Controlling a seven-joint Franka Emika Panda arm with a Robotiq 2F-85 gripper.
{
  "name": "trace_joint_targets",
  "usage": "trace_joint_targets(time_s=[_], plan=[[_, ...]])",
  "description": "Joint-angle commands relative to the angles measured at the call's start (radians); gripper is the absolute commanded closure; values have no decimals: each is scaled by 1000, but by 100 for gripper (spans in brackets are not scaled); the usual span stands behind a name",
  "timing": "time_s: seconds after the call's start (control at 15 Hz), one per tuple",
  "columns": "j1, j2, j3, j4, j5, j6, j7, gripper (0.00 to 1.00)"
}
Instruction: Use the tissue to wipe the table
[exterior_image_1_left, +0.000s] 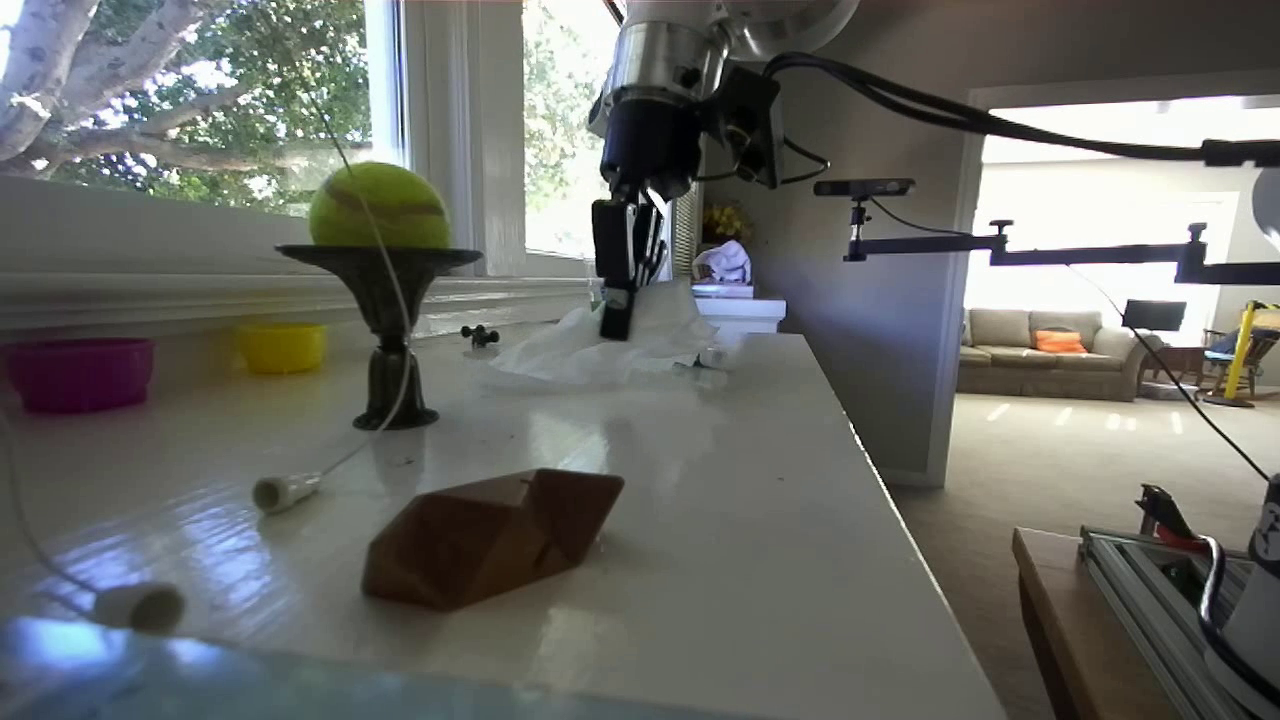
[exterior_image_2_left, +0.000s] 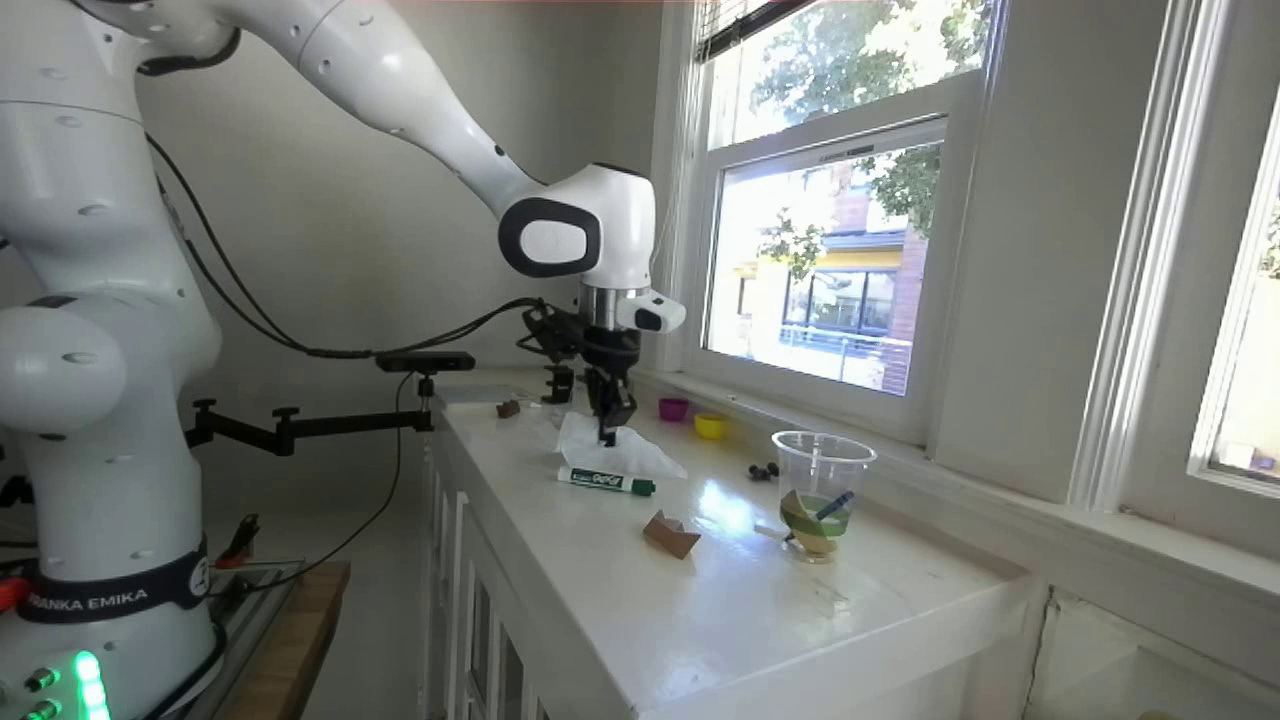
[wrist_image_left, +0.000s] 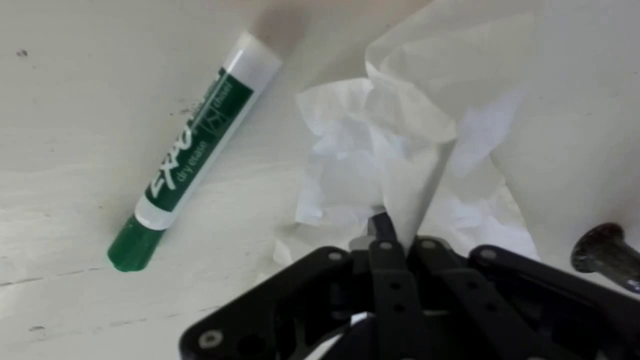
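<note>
The tissue is white, thin and crumpled. It lies spread on the white glossy table and shows in both exterior views (exterior_image_1_left: 660, 325) (exterior_image_2_left: 640, 458) and in the wrist view (wrist_image_left: 345, 175). The table top (exterior_image_1_left: 780, 560) also shows in the wrist view (wrist_image_left: 60, 175). My gripper (wrist_image_left: 400, 237) is shut on a fold of the tissue, which rises into the jaws while the rest spreads over the table. In both exterior views the gripper (exterior_image_1_left: 618, 318) (exterior_image_2_left: 608, 435) points down at the tissue. The fingertips are partly hidden by the fold.
A green marker (wrist_image_left: 190, 160) lies beside the tissue. A black stand (exterior_image_1_left: 385, 320) holds a tennis ball (exterior_image_1_left: 380, 207). A brown faceted block (exterior_image_1_left: 490, 540), purple bowl (exterior_image_1_left: 80, 375), yellow bowl (exterior_image_1_left: 283, 348), clear cup (exterior_image_2_left: 822, 490), small brown piece (exterior_image_2_left: 670, 535) and dark metal piece (wrist_image_left: 600, 250) stand around.
</note>
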Motion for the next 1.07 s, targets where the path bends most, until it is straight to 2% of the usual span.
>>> trace_joint_targets(time_s=[0.0, 0.6, 1.0], plan=[[-52, 82, -25, 77, -5, -17, 77, 100], [-158, 211, -87, 231, 20, -33, 244, 100], [-129, 143, -43, 199, 29, -30, 205, 100]])
